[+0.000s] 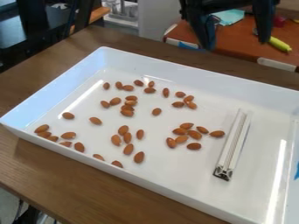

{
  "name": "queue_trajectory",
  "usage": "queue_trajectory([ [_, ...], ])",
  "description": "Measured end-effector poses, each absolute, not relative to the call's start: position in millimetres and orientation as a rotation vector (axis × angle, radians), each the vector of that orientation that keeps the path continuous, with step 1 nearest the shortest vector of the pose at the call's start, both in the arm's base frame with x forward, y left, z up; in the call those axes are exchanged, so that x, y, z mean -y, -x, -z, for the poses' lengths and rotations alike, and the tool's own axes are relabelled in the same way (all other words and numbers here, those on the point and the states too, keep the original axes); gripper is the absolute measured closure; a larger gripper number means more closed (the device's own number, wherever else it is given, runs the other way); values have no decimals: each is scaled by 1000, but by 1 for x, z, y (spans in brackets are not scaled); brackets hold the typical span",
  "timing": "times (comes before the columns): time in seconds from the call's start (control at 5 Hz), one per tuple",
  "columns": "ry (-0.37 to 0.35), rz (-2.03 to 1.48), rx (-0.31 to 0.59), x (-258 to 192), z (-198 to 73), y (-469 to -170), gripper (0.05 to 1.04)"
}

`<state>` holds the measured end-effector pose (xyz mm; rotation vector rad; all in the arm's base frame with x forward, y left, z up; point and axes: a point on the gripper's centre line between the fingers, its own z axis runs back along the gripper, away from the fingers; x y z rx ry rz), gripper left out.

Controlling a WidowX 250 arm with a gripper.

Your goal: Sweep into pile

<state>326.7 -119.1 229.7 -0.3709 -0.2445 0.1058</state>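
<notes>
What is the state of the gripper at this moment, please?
Gripper: open, its fingers wide apart, holding nothing.

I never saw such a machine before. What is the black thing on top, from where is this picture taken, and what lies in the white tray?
The black thing at the top edge is the gripper of a robot arm: a simple hand with two fingers. They stand wide apart, and I see nothing held between them.

There is one picture, from a fixed camera that looks down at a slant on the work.

The white tray rests on a brown wooden table. Inside it, many almonds lie scattered, some alone and some in loose groups. To their right lies a long, narrow, pale tool with a dark end toward the camera. The task is to sweep into a pile, so it may be meant for sweeping.
</notes>
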Motion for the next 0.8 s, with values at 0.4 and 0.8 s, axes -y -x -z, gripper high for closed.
queue_trajectory([
  [0.4,275,-115,209,133,-186,-338,84],
  [0.8,193,-137,229,145,-142,-352,84],
])
